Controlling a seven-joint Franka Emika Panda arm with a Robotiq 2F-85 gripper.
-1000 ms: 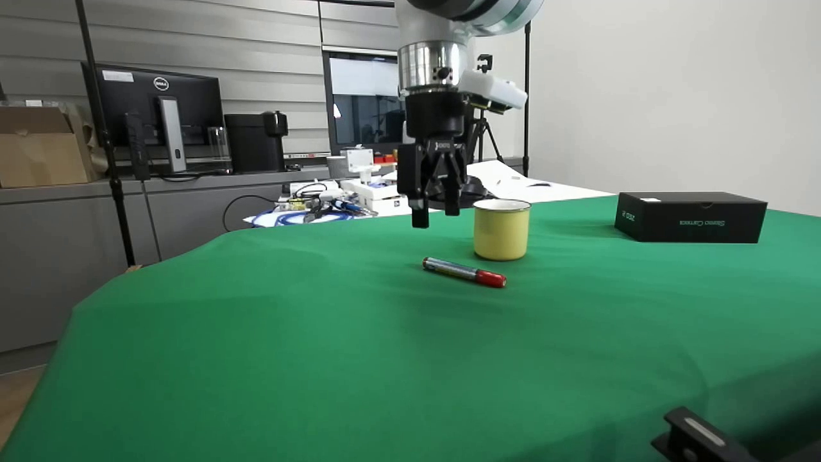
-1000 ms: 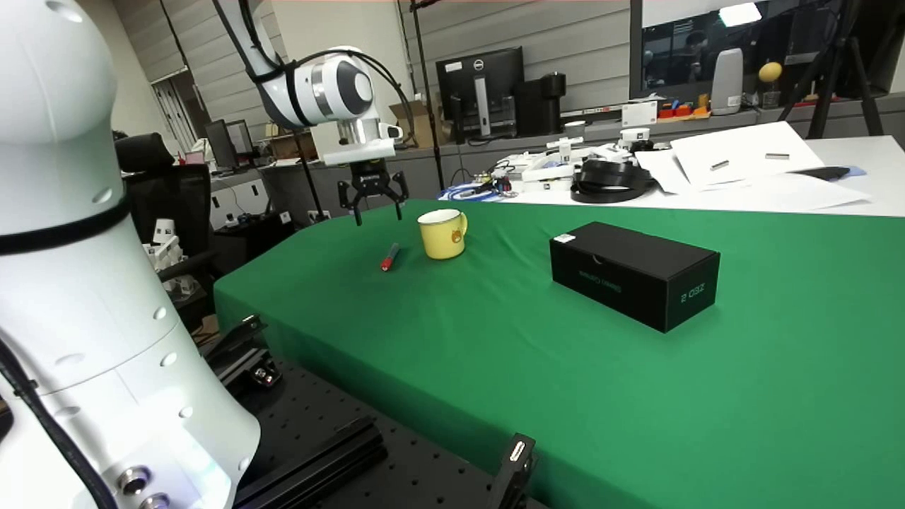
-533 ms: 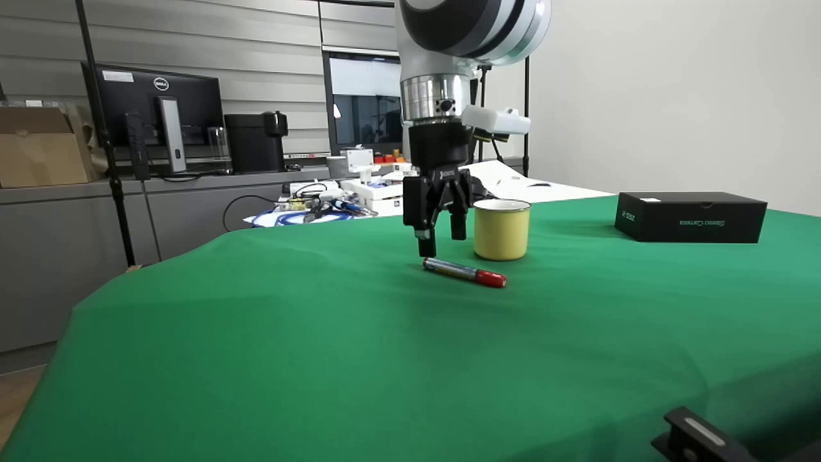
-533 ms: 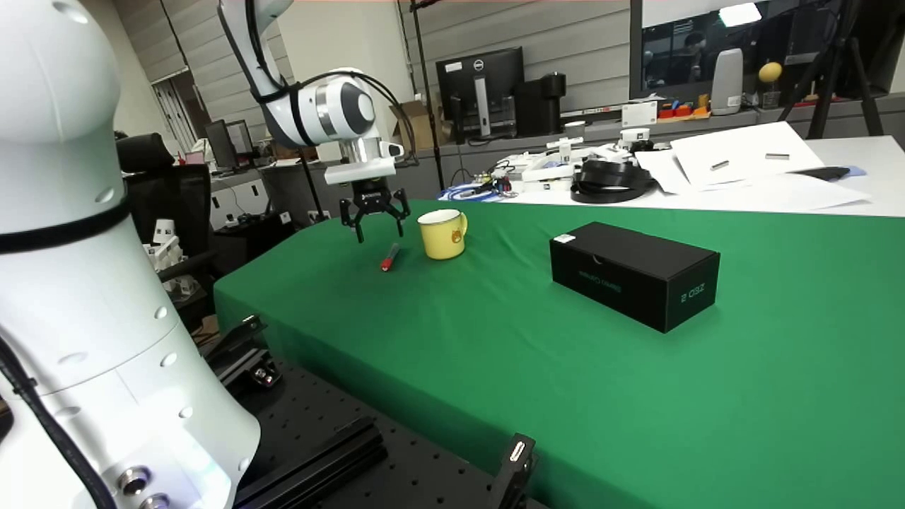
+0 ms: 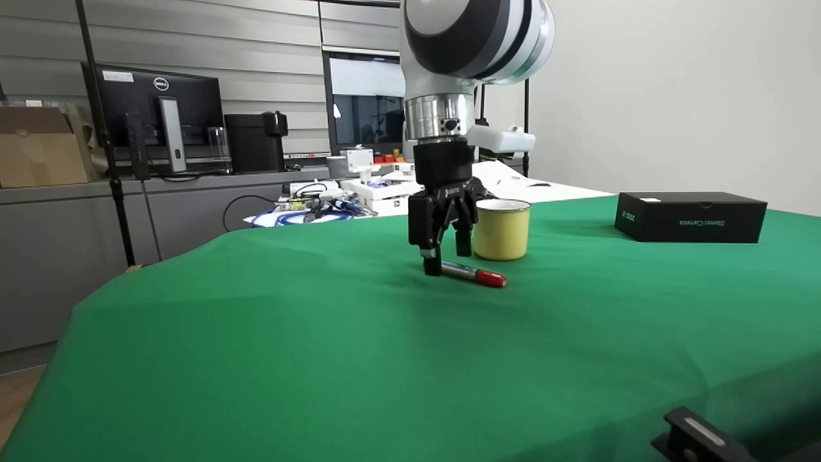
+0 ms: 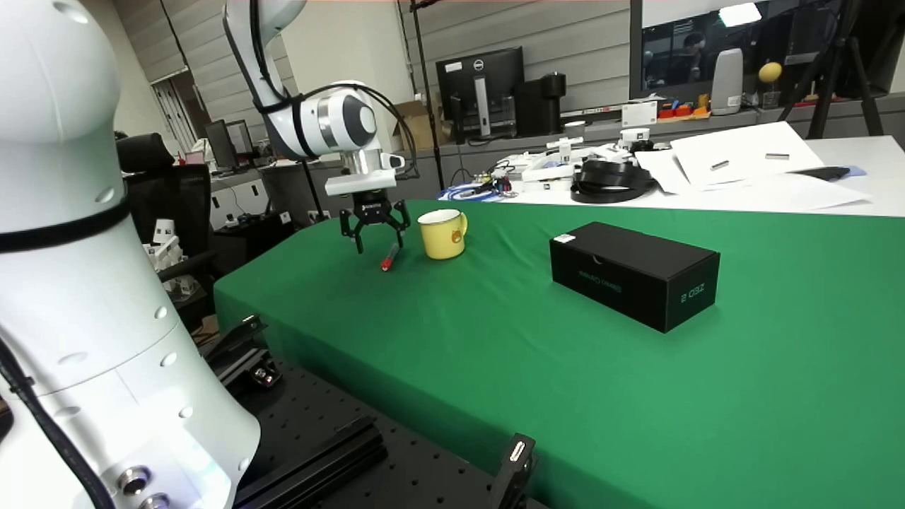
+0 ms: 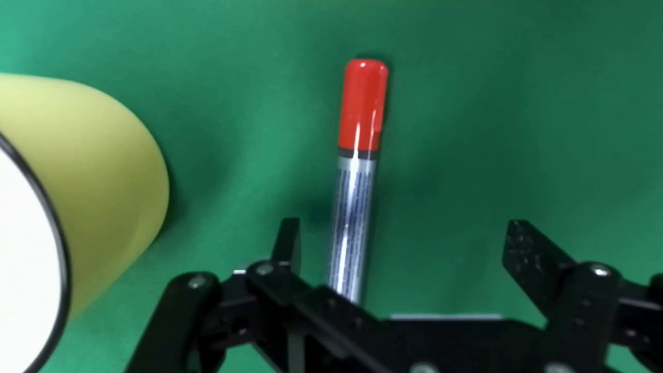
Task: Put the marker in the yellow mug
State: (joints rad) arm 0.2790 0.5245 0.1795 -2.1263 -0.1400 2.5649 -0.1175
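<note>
The marker (image 5: 490,278), silver-bodied with a red cap, lies flat on the green cloth. It also shows in an exterior view (image 6: 388,261) and in the wrist view (image 7: 357,181), where its lower end is hidden behind the gripper. The yellow mug (image 6: 443,237) stands upright beside it; in the wrist view the mug (image 7: 119,166) is at the left edge, apart from the fingers. My gripper (image 7: 404,232) is open and empty, pointing down. Its fingers stand on either side of the marker's body, the left one much closer. In an exterior view the gripper (image 5: 448,259) is low over the marker's far end.
A black box (image 6: 636,272) sits on the green cloth (image 6: 495,339), well away from the mug. A white table (image 6: 870,170) with papers, cables and parts stands behind. Black clamps (image 5: 702,436) hold at the table's near edge.
My gripper has moved down from well above the cloth to low around the marker, staying open. The marker and the mug have not moved.
</note>
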